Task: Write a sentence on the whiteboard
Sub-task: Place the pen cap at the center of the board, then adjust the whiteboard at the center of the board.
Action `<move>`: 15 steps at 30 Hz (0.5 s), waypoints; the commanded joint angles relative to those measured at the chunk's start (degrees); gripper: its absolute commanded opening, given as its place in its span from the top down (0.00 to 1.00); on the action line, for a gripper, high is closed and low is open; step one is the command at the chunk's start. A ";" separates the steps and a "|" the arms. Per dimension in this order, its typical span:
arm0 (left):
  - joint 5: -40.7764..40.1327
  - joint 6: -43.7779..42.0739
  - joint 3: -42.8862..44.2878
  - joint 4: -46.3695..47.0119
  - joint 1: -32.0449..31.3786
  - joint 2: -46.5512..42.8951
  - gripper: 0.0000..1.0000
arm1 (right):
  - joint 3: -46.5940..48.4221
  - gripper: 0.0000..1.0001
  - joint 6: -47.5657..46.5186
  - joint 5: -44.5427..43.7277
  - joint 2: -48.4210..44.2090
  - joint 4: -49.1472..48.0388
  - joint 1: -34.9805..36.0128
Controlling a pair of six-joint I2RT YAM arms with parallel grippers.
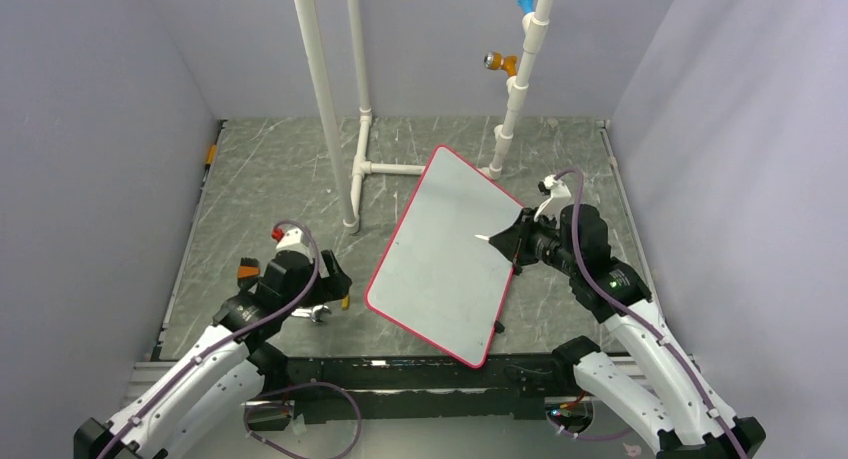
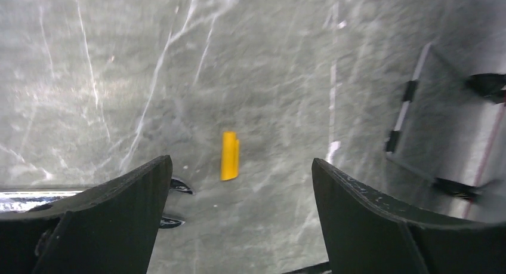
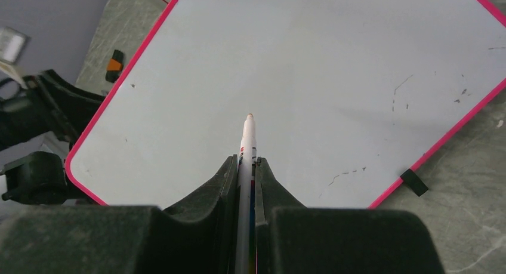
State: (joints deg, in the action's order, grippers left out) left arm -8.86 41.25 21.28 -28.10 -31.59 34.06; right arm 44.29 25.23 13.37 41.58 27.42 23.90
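Observation:
The whiteboard (image 1: 440,249) lies tilted on the table, pale grey-white with a red rim. It fills the right wrist view (image 3: 298,65). No orange-yellow sentence shows on it, only a few faint dark specks. My right gripper (image 1: 515,241) (image 3: 246,160) is shut on a white marker (image 1: 490,239) (image 3: 247,137), whose tip hangs over the board's right part. I cannot tell whether the tip touches. My left gripper (image 1: 332,291) (image 2: 241,166) is open and empty above a yellow marker cap (image 1: 345,302) (image 2: 230,155) on the table, left of the board.
A white pipe frame (image 1: 325,99) stands at the back, with orange and blue fittings (image 1: 497,62). A small metal wrench (image 1: 318,314) (image 2: 173,187) lies by the left gripper. Grey walls close in both sides. A black foot (image 3: 413,182) sticks out from the board's rim.

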 commanded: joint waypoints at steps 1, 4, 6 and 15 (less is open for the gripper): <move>-1.90 -4.80 9.99 -5.62 -0.19 -0.80 0.07 | 1.18 1.00 -1.26 -2.43 -1.71 1.70 -0.16; -1.20 -9.22 16.10 -7.29 -0.18 -0.27 0.08 | 1.45 1.00 -1.41 -2.90 -2.25 2.67 -0.19; 0.36 -12.32 19.93 -6.82 -0.21 0.79 0.10 | 1.35 1.00 -1.26 -2.55 -2.58 2.97 -0.22; 13.18 -21.71 33.90 -1.20 -0.18 13.65 0.22 | 2.65 1.00 -1.02 -2.37 -4.80 5.02 -0.13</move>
State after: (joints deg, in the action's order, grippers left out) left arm -3.03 24.86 50.41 -33.34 -31.59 42.54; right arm 44.31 24.77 11.88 37.95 31.00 23.86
